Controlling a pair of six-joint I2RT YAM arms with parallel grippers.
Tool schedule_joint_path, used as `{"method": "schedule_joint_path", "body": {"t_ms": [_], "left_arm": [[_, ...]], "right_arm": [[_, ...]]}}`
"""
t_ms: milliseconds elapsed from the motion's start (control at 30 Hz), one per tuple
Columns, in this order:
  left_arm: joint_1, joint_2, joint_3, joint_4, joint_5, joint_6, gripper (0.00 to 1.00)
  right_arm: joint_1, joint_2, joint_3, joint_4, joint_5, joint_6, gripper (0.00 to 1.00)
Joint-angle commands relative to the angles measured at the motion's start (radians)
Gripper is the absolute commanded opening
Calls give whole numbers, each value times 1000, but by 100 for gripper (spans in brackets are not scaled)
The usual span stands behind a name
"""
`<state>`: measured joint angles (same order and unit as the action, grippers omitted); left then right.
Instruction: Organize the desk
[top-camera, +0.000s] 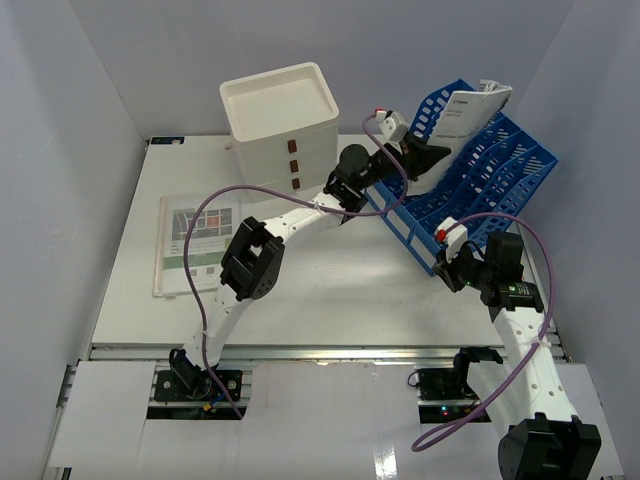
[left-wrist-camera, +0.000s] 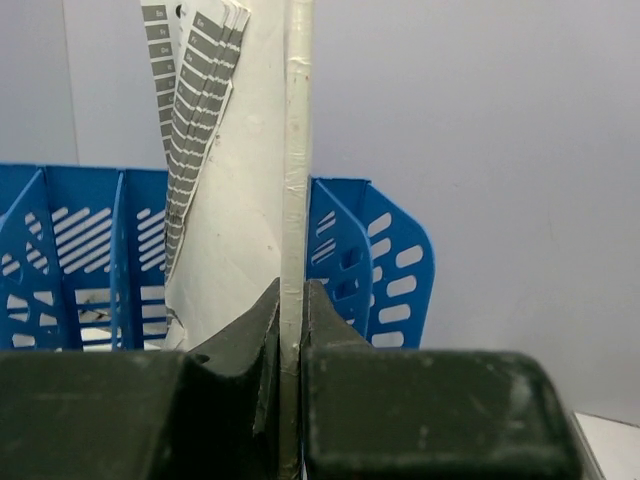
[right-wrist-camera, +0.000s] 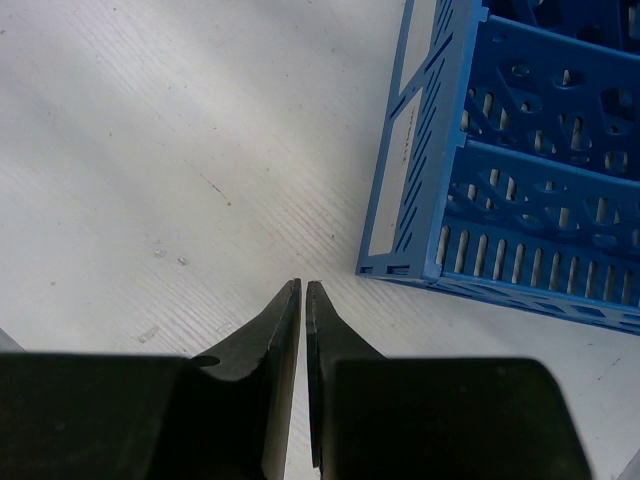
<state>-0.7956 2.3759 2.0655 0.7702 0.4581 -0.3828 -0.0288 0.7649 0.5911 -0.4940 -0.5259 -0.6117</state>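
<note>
Gripping a booklet (left-wrist-camera: 250, 200) by its edge, the left gripper (left-wrist-camera: 290, 330) lowers it into the blue rack (top-camera: 480, 180) on the desk (top-camera: 350, 290) (right gripper (right-wrist-camera: 303, 300) clenched, empty); it may snag a divider.

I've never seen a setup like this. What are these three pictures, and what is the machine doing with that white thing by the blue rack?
These are two robot arms bolted to the near edge of a white desk. The wide picture looks down from above; the other two come from small cameras on each arm's wrist, so you see each arm's own dark fingers at the bottom.

On the desk stand a white drawer box and a blue file rack, and a printed sheet lies flat at the left.

The left gripper is closed on the edge of a white booklet, holding it upright at the rack. The right gripper is shut and holds nothing, hanging over bare desk beside the rack's corner.
</note>
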Motion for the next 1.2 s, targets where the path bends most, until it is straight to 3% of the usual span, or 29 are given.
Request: {"method": "schedule_joint_path", "body": {"t_ms": [0, 333, 767, 1000, 1167], "left_arm": [[83, 39, 67, 41, 108, -138, 1], [140, 129, 122, 8, 247, -196, 2], [99, 106, 86, 17, 223, -38, 5], [56, 181, 202, -9, 127, 27, 14], [47, 198, 177, 11, 62, 45, 34]], "right_arm": [[-3, -12, 0, 31, -2, 3, 12], [-3, -4, 0, 32, 0, 3, 12], [-3, 1, -2, 34, 0, 1, 12], [-3, 0, -2, 34, 0, 3, 13], [-2, 1, -2, 34, 0, 1, 13]]}}
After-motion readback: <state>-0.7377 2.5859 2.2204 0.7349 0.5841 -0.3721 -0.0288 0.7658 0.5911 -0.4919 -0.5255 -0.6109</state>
